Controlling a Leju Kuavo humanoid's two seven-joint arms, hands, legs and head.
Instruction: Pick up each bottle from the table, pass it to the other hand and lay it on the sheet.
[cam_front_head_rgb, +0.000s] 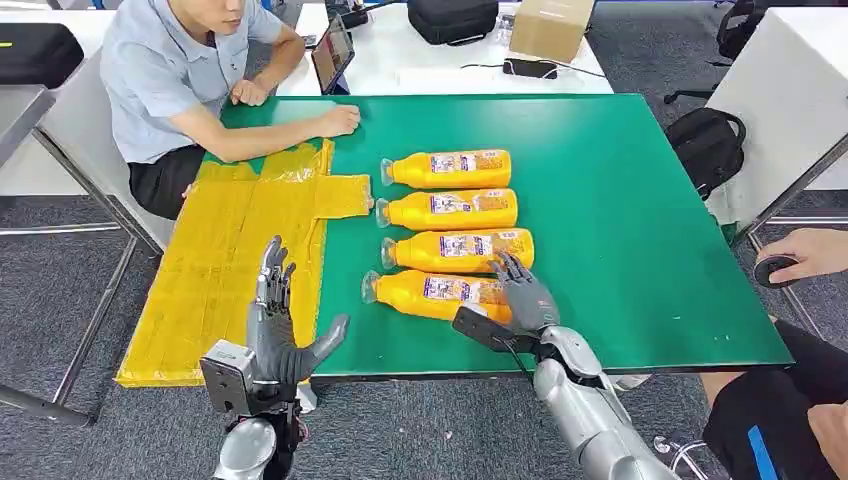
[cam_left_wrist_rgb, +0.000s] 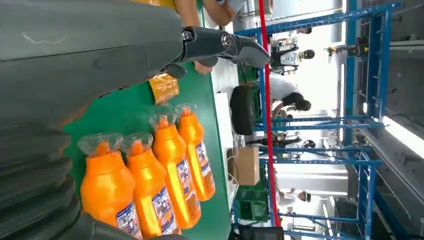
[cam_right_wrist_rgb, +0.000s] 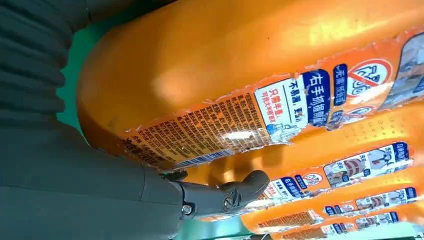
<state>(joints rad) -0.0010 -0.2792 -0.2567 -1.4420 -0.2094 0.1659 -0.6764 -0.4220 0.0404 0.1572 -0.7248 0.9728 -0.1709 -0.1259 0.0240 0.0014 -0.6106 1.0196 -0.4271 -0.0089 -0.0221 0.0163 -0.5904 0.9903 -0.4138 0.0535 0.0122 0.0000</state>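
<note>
Right hand (cam_front_head_rgb: 522, 295) on nearest bottle (cam_front_head_rgb: 435, 293); not clearly grasping.
Four bottles lie side by side on green table (cam_front_head_rgb: 620, 220), right of yellow sheet (cam_front_head_rgb: 225, 255). Left hand (cam_front_head_rgb: 280, 335) released, fingers spread, above sheet's near edge.

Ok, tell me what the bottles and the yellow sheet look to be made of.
Bottles: likely glossy orange plastic, with bright highlights on the body, printed wrap labels and clear film over the caps.
Yellow sheet: probably thin plastic film or a bag; it is shiny and crinkled, with fold lines.
</note>
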